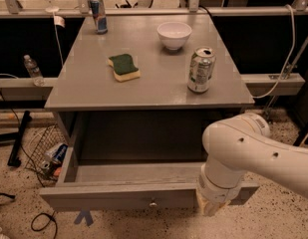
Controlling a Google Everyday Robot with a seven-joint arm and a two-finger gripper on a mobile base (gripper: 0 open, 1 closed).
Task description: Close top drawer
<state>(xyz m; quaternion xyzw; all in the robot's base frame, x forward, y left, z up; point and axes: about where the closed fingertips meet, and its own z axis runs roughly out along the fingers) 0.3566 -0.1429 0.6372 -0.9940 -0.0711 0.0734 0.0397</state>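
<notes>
**Open top drawer with the end effector at its front panel**

The top drawer point(118, 195) stands well out from under the bench point(93, 83), so that its shallow grey interior is open to view. Its plain front panel faces the camera, with a small round knob point(153, 203) at the centre. The end effector point(212, 207) sits at the right-hand part of that front panel, to the right of the knob and level with the panel's upper edge. It appears to be against the panel, though actual contact is hidden by the wrist. The end effector is together.

The bench top is a flat grey surface. It carries a green-and-yellow sponge point(123, 66) near its middle, a white bowl point(174, 35) toward the back, a drink can point(201, 69) near the right front edge and a slim blue can point(98, 16) at the back left corner. Behind and beside the bench run grey rails, and a water bottle point(32, 68) stands on the left one. The floor point(278, 218) is speckled. A wire basket point(44, 151) rests on it to the left of the drawer, and a blue tape mark point(83, 217) lies in front of it.

The white arm point(253, 148) enters from the right edge. It runs leftward as a thick rounded link, then turns down at the wrist to point toward the drawer front.
</notes>
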